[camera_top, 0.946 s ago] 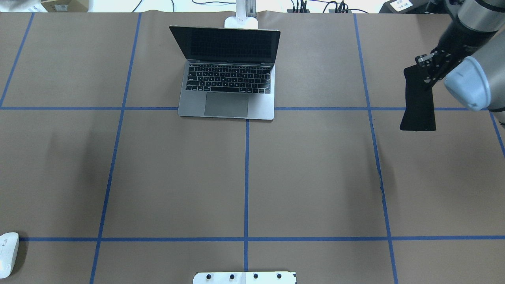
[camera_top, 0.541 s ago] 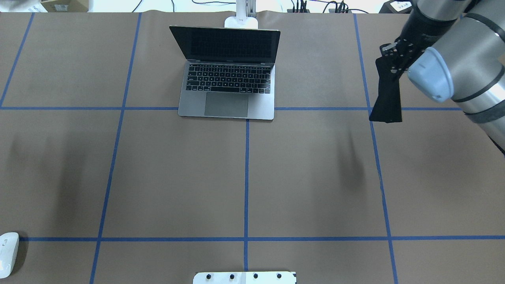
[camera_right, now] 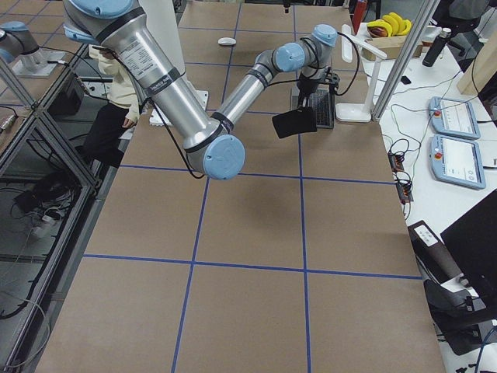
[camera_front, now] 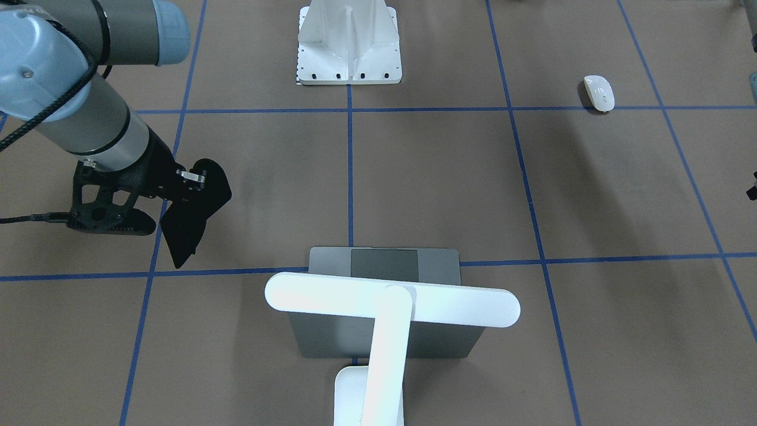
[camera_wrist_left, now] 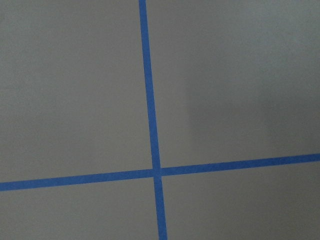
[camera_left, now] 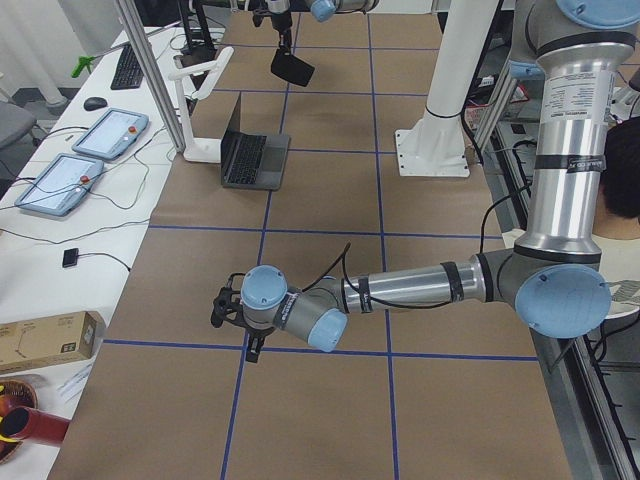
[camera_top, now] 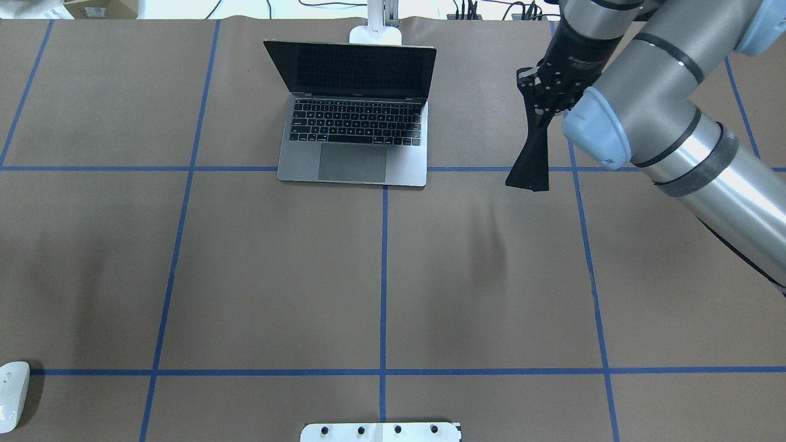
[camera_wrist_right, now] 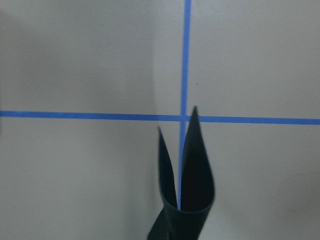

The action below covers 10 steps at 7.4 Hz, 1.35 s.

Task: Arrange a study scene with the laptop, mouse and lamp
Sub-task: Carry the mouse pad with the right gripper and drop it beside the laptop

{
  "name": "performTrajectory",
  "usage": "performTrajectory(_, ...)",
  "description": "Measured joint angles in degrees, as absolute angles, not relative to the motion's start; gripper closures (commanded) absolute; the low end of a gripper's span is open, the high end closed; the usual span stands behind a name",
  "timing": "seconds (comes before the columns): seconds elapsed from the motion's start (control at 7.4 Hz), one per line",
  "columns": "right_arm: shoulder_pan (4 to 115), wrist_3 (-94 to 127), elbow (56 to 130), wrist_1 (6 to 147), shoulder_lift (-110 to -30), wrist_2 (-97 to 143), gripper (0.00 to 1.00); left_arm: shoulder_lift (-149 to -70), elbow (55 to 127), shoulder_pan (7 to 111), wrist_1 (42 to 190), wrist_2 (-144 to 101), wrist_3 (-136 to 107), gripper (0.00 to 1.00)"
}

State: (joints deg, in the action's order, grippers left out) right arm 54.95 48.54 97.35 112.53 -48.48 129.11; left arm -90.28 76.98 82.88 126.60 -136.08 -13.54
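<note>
The open grey laptop [camera_top: 353,135] sits at the far middle of the table, and it also shows in the front-facing view [camera_front: 384,260]. The white lamp [camera_front: 390,307] stands behind it with its bar head over the screen, its base [camera_top: 376,34] at the far edge. The white mouse [camera_top: 12,393] lies at the near left corner and shows in the front-facing view [camera_front: 599,93]. My right gripper [camera_top: 540,92] is shut on a thin black pad [camera_top: 531,166] that hangs folded above the table, right of the laptop. My left gripper [camera_left: 228,308] shows only in the exterior left view, low over the table; I cannot tell its state.
A white ribbed bracket [camera_front: 349,47] with a bolted plate stands at the robot's edge, middle. Blue tape lines [camera_top: 384,276] divide the brown table cover. Tablets and cables [camera_left: 100,135] lie on the bench beyond the far edge.
My right arm has swung left with the black pad, from near the table's right edge to just right of the laptop. Laptop, lamp and mouse have not moved.
</note>
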Motion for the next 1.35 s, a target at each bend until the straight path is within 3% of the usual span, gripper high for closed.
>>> performTrajectory(0.68, 53.8, 51.3, 90.0, 110.8, -41.3, 125.4, 0.96, -89.5, 77.5, 83.4, 126.5, -136.2, -13.2, 0.01)
performTrajectory(0.81, 53.7, 50.8, 89.9, 110.7, -41.3, 124.8, 0.01, -89.4, 77.4, 83.5, 126.5, -136.2, -13.2, 0.01)
performTrajectory(1.35, 53.6, 50.4, 90.1, 110.7, -41.4, 121.1, 0.0, -89.5, 77.5, 83.6, 126.2, -136.2, -13.7, 0.0)
